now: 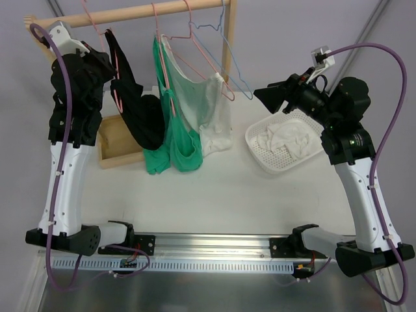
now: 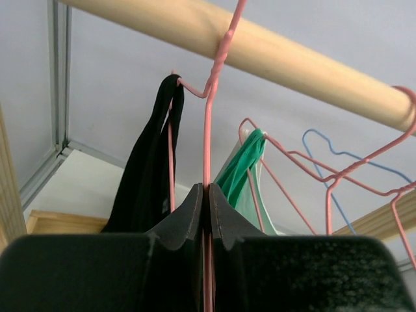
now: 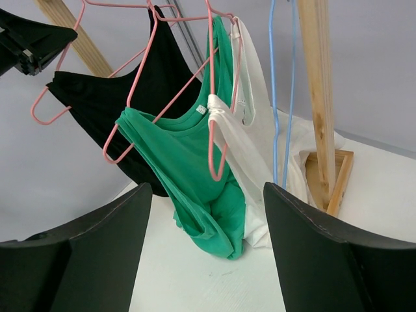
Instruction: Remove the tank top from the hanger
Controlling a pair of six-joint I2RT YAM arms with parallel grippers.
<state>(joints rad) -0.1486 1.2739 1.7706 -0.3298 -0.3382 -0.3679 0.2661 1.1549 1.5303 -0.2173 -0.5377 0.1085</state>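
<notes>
Three tank tops hang from a wooden rod (image 1: 143, 12): black (image 1: 140, 110), green (image 1: 172, 140) and white (image 1: 211, 107), each on a pink wire hanger. My left gripper (image 2: 207, 188) is shut on the vertical wire of the pink hanger (image 2: 208, 130) carrying the black tank top (image 2: 146, 175), just below the rod (image 2: 273, 58). My right gripper (image 3: 207, 188) is open and empty, out to the right and facing the green tank top (image 3: 188, 156), with the white tank top (image 3: 250, 123) beside it. In the top view it (image 1: 260, 96) is well apart from the clothes.
An empty blue hanger (image 1: 227, 55) hangs at the rod's right end. A white basket (image 1: 257, 153) holding white cloth sits on the table under my right arm. The rack's wooden base (image 1: 117, 140) lies at the left and its post (image 3: 318, 97) stands behind the clothes.
</notes>
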